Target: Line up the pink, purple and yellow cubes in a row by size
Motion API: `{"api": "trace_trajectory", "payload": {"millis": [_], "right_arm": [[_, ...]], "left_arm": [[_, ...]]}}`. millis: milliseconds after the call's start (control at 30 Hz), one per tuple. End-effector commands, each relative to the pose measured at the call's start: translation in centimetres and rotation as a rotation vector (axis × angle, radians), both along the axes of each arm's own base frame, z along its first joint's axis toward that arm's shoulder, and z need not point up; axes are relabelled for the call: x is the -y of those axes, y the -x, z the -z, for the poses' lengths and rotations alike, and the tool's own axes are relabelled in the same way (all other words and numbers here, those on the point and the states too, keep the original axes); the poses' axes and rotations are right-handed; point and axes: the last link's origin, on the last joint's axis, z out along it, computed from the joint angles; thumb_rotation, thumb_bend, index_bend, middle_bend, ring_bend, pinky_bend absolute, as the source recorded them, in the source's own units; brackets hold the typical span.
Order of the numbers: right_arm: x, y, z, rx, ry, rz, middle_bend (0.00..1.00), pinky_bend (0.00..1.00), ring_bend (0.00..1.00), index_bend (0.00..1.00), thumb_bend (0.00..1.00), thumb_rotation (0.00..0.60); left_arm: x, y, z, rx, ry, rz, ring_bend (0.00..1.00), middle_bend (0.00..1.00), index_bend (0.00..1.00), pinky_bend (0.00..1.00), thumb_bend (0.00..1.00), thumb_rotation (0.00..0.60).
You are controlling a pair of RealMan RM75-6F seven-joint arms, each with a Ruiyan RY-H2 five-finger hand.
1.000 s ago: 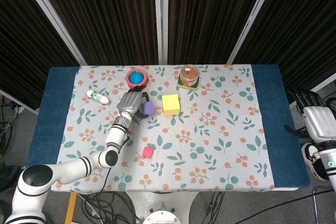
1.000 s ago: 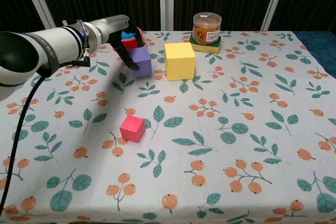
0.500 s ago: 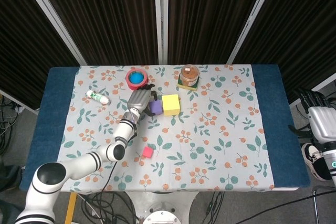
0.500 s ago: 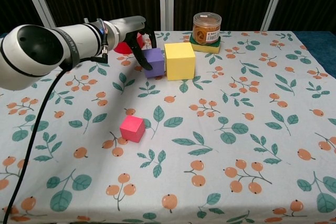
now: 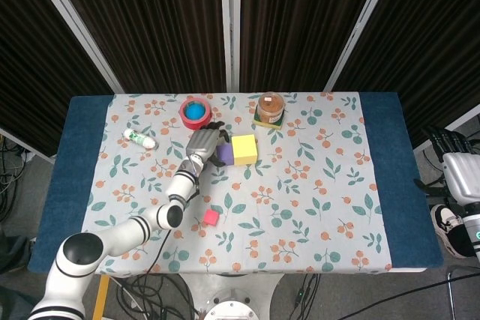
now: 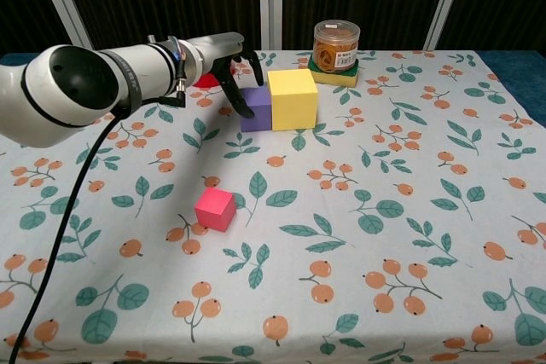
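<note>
The purple cube (image 5: 226, 155) (image 6: 257, 108) stands on the tablecloth with its right side against the larger yellow cube (image 5: 244, 149) (image 6: 293, 98). My left hand (image 5: 202, 142) (image 6: 232, 70) reaches in from the left and still grips the purple cube, thumb on its front left face and a finger curled over its back edge. The small pink cube (image 5: 211, 217) (image 6: 214, 208) lies alone nearer the front, left of centre. My right hand (image 5: 457, 174) hangs off the table's right edge with nothing in it.
An orange-filled jar (image 5: 271, 108) (image 6: 335, 45) on a green-yellow pad stands behind the yellow cube. A red ring holding a blue ball (image 5: 195, 112) sits behind my left hand. A white bottle (image 5: 139, 139) lies at the far left.
My left hand carried the purple cube to the right and set it down against the yellow cube. The pink cube and the right hand stayed put.
</note>
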Motion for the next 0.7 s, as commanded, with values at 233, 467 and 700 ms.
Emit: {"api": "trace_trajectory", "payload": {"millis": [233,467,700], "right_arm": [[0.1,0.0,0.0,0.009,0.001,-0.005,0.03,0.03,0.00,0.00,0.11,0.600],[0.0,0.0,0.0,0.014,0.002,-0.010,0.03,0.03,0.00,0.00,0.11,0.600],[-0.2,-0.1,-0.2,0.010,0.007,-0.013,0.02,0.03,0.00,0.00,0.12,0.600]], "left_arm": [[0.8,0.6,-1.3,-0.009,-0.031,0.059,0.09,0.14,0.30,0.17,0.14,0.600],[1.1,2.2,-2.9,-0.113,-0.083,0.148,0.08,0.12,0.29,0.17,0.14,0.600],[0.0,2.2,-2.1,-0.200,-0.117,0.181,0.08,0.12,0.28,0.17,0.14,0.600]]}}
